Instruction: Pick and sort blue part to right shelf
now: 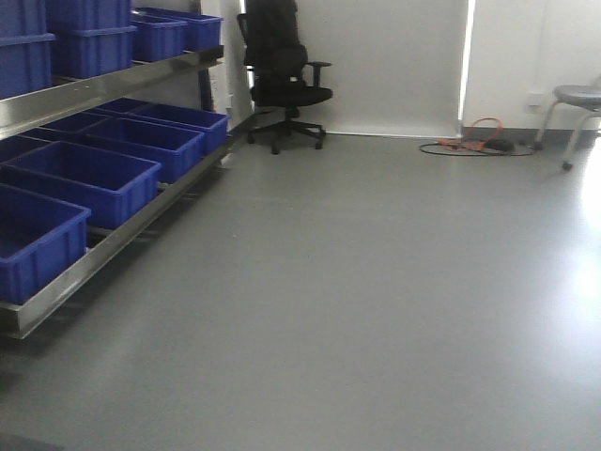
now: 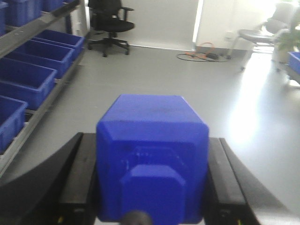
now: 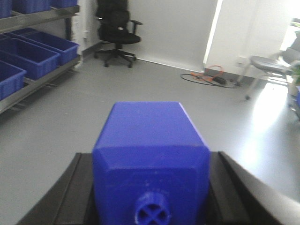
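A blue part (image 2: pixel 152 140), a blocky housing with bevelled corners, fills the left wrist view. My left gripper (image 2: pixel 151 145) is shut on it, black fingers (image 2: pixel 82 173) pressed against both its sides. In the right wrist view a second blue part (image 3: pixel 150 145) with a round crossed knob on its near face sits between black fingers (image 3: pixel 79 187). My right gripper (image 3: pixel 150 157) is shut on that one. Both are held above the grey floor. Of the right shelf only a blue bin corner (image 2: pixel 295 63) shows at the far right edge. Neither gripper appears in the front view.
A metal rack (image 1: pixel 113 240) with several blue bins (image 1: pixel 80 183) on two levels lines the left side. A black office chair (image 1: pixel 282 80) stands at the back wall. An orange cable (image 1: pixel 479 141) lies on the floor, and a grey stool (image 1: pixel 573 108) stands at the back right.
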